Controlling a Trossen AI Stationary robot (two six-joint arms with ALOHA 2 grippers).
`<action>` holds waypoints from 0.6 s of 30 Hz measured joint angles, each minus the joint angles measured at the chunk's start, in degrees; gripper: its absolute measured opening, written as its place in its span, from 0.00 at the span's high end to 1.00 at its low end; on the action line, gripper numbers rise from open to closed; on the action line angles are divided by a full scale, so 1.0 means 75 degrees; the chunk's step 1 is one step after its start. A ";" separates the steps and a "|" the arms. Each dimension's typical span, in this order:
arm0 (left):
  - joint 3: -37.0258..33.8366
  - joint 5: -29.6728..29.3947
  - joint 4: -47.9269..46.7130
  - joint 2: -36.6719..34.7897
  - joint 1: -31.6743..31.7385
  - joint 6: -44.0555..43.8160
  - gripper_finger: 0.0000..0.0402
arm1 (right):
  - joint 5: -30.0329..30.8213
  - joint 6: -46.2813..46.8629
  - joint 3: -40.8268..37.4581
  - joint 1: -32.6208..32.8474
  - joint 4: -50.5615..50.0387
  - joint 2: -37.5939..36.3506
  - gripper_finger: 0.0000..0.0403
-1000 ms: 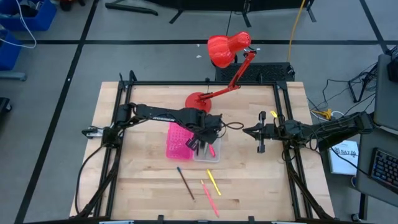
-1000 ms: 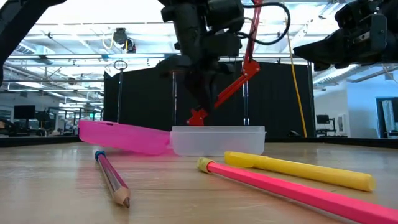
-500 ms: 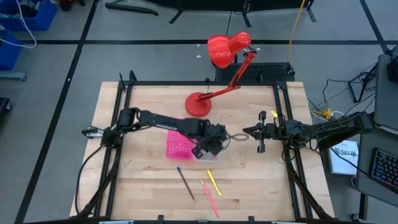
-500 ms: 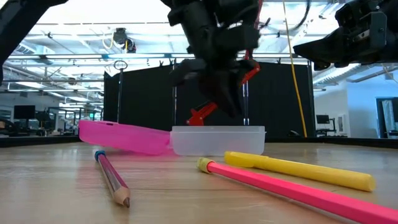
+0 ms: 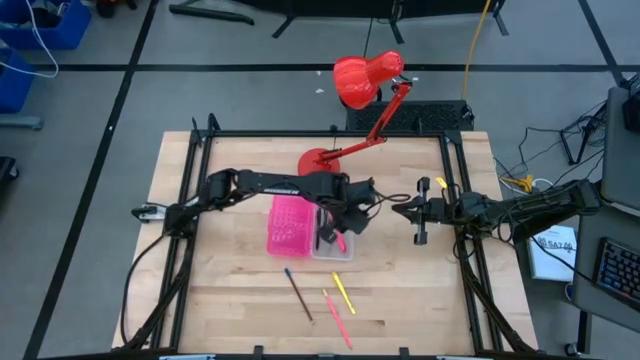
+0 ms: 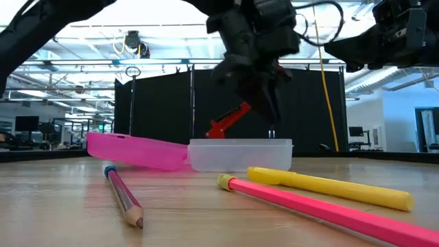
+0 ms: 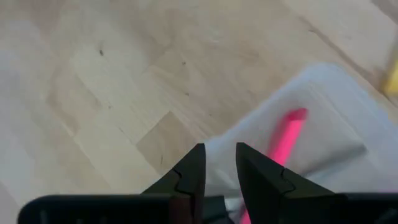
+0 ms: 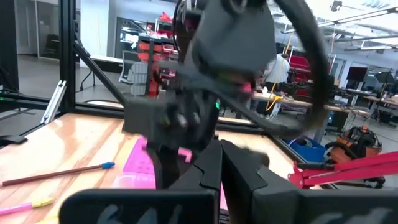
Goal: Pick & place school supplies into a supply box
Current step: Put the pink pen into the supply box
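Reaching across the table, the left claw (image 5: 352, 215) hovers slightly parted and empty above the supply box (image 5: 330, 243).

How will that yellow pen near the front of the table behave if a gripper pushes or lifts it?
The yellow pen looks round-bodied and lies flat on the wooden table, so a sideways push would probably roll it. It seems thin, straight and rigid, so likely light and stiff when lifted. Its smooth surface might slip in a narrow pinch.
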 joint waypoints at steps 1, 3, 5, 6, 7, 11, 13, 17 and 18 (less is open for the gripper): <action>0.0016 -0.0019 0.0036 0.0042 0.0001 -0.0187 0.76 | 0.0000 0.0000 -0.0003 0.0000 -0.0006 -0.0003 1.00; 0.0016 -0.0157 0.0013 0.0064 -0.0001 -0.0290 0.76 | 0.0001 0.0000 0.0000 0.0000 -0.0017 0.0000 1.00; 0.0027 -0.0284 -0.0067 0.0046 -0.0045 -0.0218 0.76 | 0.0000 0.0006 0.0000 0.0000 -0.0037 -0.0002 1.00; 0.0027 -0.0329 -0.0107 0.0019 -0.0075 -0.0126 0.76 | -0.0002 0.0006 -0.0003 0.0000 -0.0044 0.0000 1.00; 0.0027 -0.0411 -0.0111 0.0008 -0.0117 -0.0014 0.76 | -0.0002 0.0003 0.0000 0.0000 -0.0048 0.0000 1.00; 0.0027 -0.1435 0.0107 -0.0018 -0.0309 0.0435 0.76 | -0.0005 0.0008 -0.0002 0.0000 -0.0127 -0.0001 1.00; 0.0027 -0.2200 0.0157 -0.0018 -0.0438 -0.0256 0.76 | -0.0005 0.0020 -0.0001 0.0000 -0.0135 0.0000 1.00; 0.0027 -0.2228 -0.0471 -0.0021 -0.0562 -0.0564 0.76 | -0.0006 0.0060 -0.0003 0.0000 -0.0162 -0.0002 1.00; 0.0027 -0.2060 -0.0689 -0.0021 -0.0562 -0.0543 0.76 | -0.0007 0.0085 0.0000 0.0000 -0.0164 -0.0001 1.00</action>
